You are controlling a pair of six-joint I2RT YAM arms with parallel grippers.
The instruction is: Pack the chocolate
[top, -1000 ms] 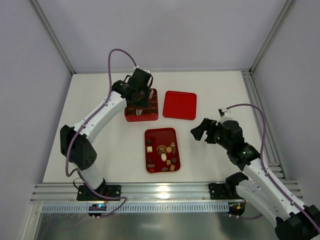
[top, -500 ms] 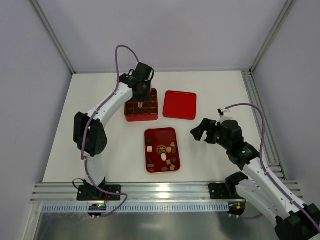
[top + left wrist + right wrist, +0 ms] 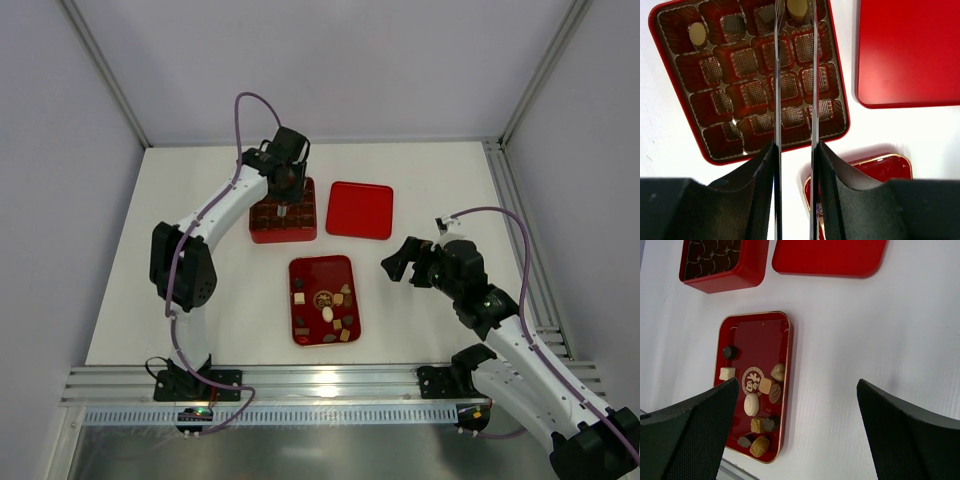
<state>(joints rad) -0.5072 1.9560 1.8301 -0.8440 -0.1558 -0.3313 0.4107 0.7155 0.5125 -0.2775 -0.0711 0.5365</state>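
Observation:
Several pieces of chocolate [image 3: 330,312], dark, tan and cream, lie loose on a flat red tray [image 3: 320,272] in the middle; the right wrist view shows them too, such as a cream round chocolate [image 3: 751,404]. The red grid box [image 3: 262,235] stands behind the tray. My left gripper [image 3: 283,207] points down into its back row. Its thin blades stand slightly apart around a tan oval piece [image 3: 796,7] that rests in a compartment. Other pieces [image 3: 697,33] sit in the box's back row. My right gripper [image 3: 400,262] hangs open and empty to the right of the tray.
A flat red lid [image 3: 360,209] lies right of the box, close beside it. Most compartments of the box [image 3: 844,115] hold only ribbed brown liners. Metal rails run along the table's near and right edges.
The left arm swung its gripper toward the box's back row, and the blades have parted a little around the tan piece. The right arm has not moved.

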